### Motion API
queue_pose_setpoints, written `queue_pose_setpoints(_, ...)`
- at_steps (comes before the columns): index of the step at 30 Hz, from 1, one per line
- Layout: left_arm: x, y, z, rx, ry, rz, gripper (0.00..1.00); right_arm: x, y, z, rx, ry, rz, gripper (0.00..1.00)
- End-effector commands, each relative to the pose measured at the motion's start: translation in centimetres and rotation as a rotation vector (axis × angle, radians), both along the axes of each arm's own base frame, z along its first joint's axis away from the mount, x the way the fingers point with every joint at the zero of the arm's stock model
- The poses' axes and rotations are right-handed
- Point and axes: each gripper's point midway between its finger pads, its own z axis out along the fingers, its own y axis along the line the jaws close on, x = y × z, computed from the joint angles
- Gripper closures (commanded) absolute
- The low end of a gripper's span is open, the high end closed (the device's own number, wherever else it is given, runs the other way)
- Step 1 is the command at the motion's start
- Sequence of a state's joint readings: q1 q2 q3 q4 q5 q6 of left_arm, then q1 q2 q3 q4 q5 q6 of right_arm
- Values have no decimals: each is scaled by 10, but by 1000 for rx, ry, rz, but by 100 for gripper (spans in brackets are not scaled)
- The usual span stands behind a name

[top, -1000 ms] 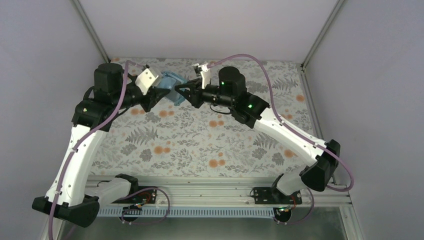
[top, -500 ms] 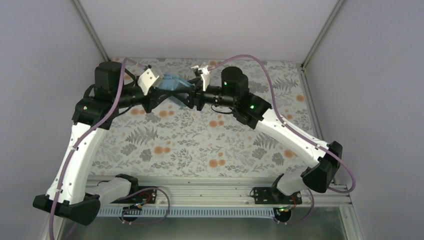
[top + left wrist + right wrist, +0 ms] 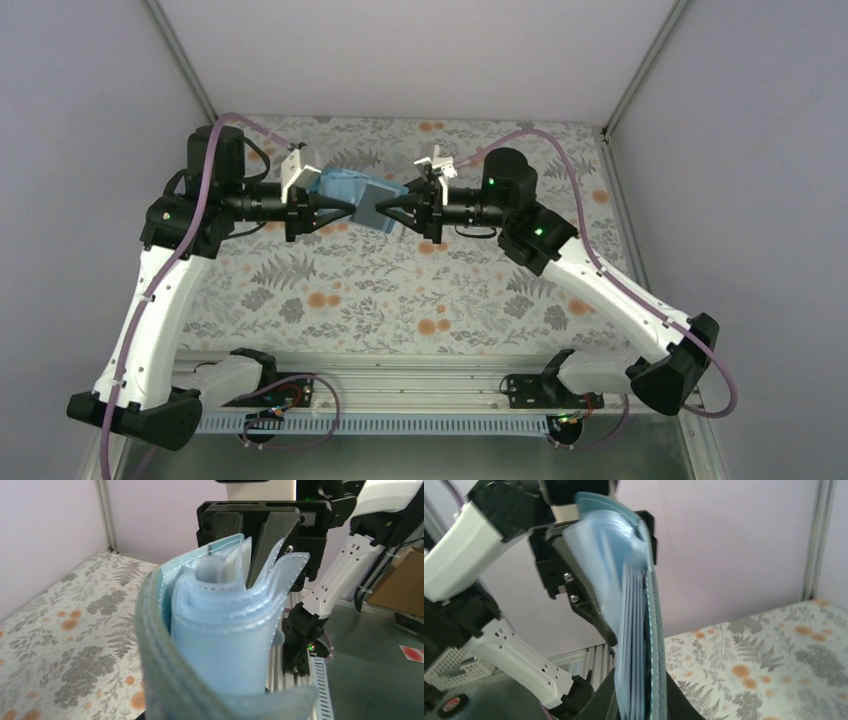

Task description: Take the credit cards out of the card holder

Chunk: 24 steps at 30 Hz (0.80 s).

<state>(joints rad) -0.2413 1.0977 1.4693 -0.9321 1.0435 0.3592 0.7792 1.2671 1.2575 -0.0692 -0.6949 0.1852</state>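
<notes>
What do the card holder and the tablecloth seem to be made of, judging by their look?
The card holder: the teal outer cover looks like matte faux leather or felt, with pale stitching along its edge. Its inner pockets look like soft, slightly translucent light-blue plastic, as they curl and bend. The tablecloth: matte, with printed grey ferns and orange flowers; cloth or vinyl, I cannot tell.

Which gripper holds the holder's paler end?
The left gripper: it pinches the holder's pale end, while the right gripper grips its darker grey end.

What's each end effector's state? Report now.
Left end effector: closed on the small teal-blue folding card holder.
Right end effector: closed on it too.
</notes>
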Motion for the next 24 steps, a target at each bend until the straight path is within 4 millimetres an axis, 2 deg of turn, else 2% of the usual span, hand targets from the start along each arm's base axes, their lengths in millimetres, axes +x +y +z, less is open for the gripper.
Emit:
queue_pose_setpoints(1,-21,-2,11,-56,-16,-96,98,-10,-3,13,32,-56,49,95)
queue_pose_setpoints(4,-8,4,18,-58,-19,-22,95,-5,-6,11,21,-53,24,96)
queue_pose_setpoints(6,20,16,16,-18,-24,139,82,3,-12,9,11,-39,-22,96)
queue_pose_setpoints(9,68,49,2,79,-39,429,67,17,-20,7,-14,4,-95,96)
queue_pose_setpoints(10,77,57,-1,92,-35,487,62,22,-23,9,-21,20,-125,96)
queue_pose_setpoints(12,87,68,-3,88,-20,540,59,36,-31,6,-50,68,-221,96)
queue_pose_setpoints(17,100,83,-3,77,-4,597,55,77,-58,-5,-101,224,-532,96)
queue_pose_setpoints(21,77,66,-4,89,-74,451,52,111,-83,-31,-139,328,-800,96)
queue_pose_setpoints(24,64,48,-10,84,-55,361,50,130,-73,-40,-162,337,-874,96)
